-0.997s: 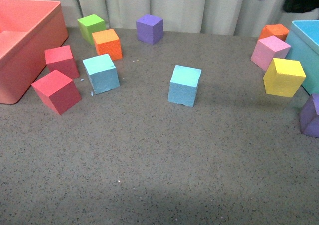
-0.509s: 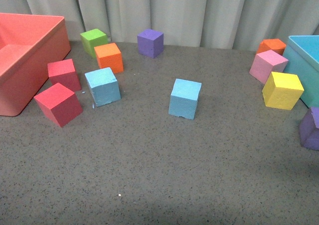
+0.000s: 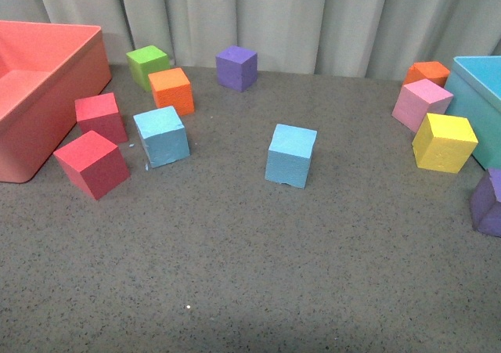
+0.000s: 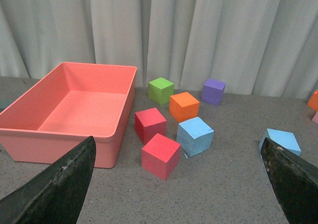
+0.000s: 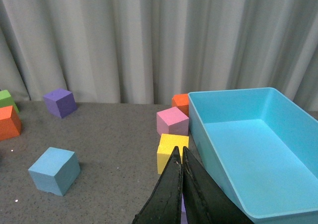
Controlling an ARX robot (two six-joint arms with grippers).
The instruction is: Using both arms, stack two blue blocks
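Note:
Two blue blocks rest apart on the grey table: one (image 3: 160,136) on the left beside the red cubes, the other (image 3: 291,155) alone near the middle. Neither arm shows in the front view. In the left wrist view my left gripper (image 4: 177,139) is open, raised and set back from the cubes, with its fingers (image 4: 59,184) wide apart. The left blue block (image 4: 195,135) lies between them further off, and the middle one (image 4: 282,140) sits by the other finger. My right gripper (image 5: 178,150) is shut on nothing, raised and set back from a yellow cube (image 5: 171,149). The middle blue block (image 5: 54,171) lies well off to its side.
A coral bin (image 3: 78,55) stands at the left and a turquoise bin (image 3: 473,83) at the right. Red (image 3: 92,163), orange (image 3: 171,90), green (image 3: 147,63) and purple (image 3: 236,66) cubes crowd the left back. Pink (image 3: 423,104), yellow (image 3: 444,142) and purple (image 3: 489,203) cubes sit by the turquoise bin.
A dark arm part at the front view's top right a second ago has left the picture, and the view has shifted slightly. No block has moved on the table.

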